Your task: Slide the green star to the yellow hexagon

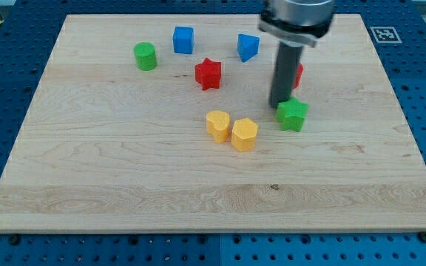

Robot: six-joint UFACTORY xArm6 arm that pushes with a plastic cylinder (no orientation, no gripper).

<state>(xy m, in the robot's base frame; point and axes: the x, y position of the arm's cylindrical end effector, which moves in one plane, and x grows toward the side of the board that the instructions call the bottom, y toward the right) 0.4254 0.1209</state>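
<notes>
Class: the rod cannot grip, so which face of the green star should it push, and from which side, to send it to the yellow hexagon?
Push the green star's right face, coming from the view's right: the yellow hexagon lies left and slightly lower. My tip now sits at the star's upper-left, the wrong side.

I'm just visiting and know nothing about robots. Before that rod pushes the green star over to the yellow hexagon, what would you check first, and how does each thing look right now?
1. My tip sits by the green star: ok, at its upper left edge.
2. Actual contact between tip and star: cannot tell.
3. Tip on the side away from the yellow hexagon: not ok; the hexagon lies to the view's left, so the tip likely needs to go round to the star's right.
4. Path from star to hexagon free of blocks: ok.
5. Second yellow block touching the hexagon's left side may get nudged: not ok.
6. Red block behind the rod: cannot tell its shape.
</notes>
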